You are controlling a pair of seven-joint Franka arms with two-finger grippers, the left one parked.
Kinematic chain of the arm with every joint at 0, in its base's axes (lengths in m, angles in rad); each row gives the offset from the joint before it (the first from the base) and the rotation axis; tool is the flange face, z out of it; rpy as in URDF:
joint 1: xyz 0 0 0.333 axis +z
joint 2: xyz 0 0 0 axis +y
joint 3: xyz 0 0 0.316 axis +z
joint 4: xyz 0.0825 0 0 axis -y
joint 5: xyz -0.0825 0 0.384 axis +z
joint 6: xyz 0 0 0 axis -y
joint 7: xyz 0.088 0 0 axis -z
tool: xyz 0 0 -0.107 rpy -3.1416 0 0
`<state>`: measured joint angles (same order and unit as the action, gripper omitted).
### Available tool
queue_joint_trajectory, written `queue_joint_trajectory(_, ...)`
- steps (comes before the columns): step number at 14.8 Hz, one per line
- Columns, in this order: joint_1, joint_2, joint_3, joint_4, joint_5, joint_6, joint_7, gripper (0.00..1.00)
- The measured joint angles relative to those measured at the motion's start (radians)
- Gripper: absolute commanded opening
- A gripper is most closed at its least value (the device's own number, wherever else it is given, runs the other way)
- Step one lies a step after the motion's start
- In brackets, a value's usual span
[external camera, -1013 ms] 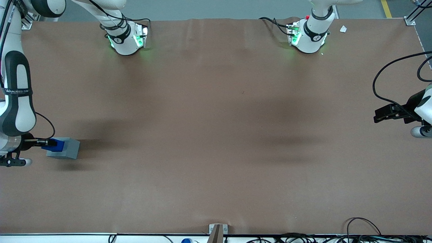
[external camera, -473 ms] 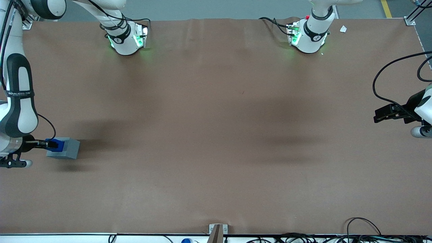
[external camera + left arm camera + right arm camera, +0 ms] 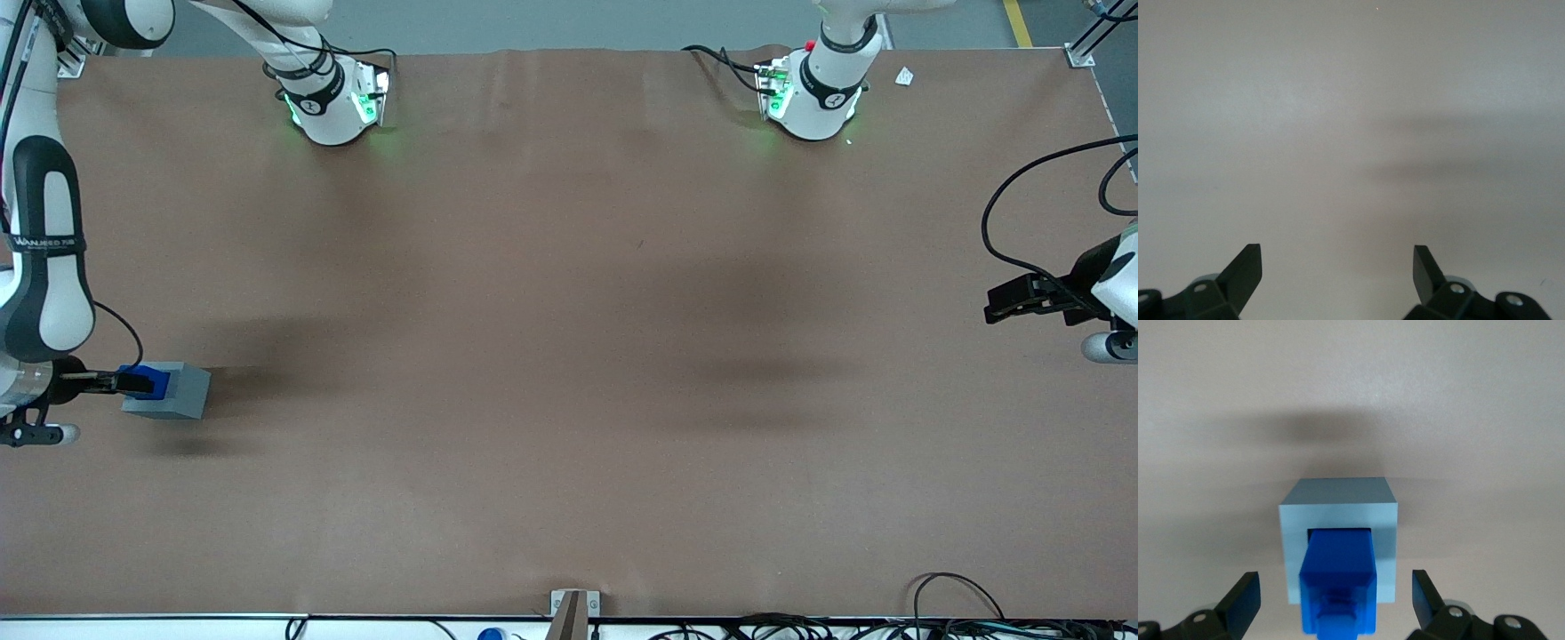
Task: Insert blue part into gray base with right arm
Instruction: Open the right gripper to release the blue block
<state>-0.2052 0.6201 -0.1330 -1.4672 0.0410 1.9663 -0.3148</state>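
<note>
The gray base (image 3: 1338, 520) sits on the brown bench (image 3: 569, 356) toward the working arm's end, directly under the tool (image 3: 1337, 603). Its square hole opens in the face turned up to the wrist camera, and the blue part (image 3: 1338, 583) stands in that hole: the part's lower end is down inside the opening while most of its body rises out of the base toward the tool. A thin dark gap shows along one edge of the hole beside the part.

The base is a pale gray-blue cube with plain, flat walls. The part is bright blue, narrower than the base, with a smaller stepped end on top, the end nearest the tool.

The tool is released. In the wrist view its two black fingers (image 3: 1245, 597) stand well apart on either side of the blue part, with bare bench showing between each finger and the part, and neither finger touches the part or the base. In the front view the tool (image 3: 120, 382) reaches in from the right arm (image 3: 44, 258) and overlaps the blue part (image 3: 153, 384) above the gray base (image 3: 178, 393)
</note>
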Motion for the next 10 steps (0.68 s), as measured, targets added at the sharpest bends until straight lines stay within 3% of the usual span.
queue_joint_trajectory(3, 0.01, -0.039, 0.006, 0.028, 0.008, -0.065, 0.0, 1.0)
queue_joint_trajectory(7, 0.023, -0.102, 0.007, 0.152, 0.01, -0.312, 0.0, 1.0)
queue_joint_trajectory(10, 0.047, -0.174, 0.007, 0.21, 0.011, -0.396, 0.023, 1.0)
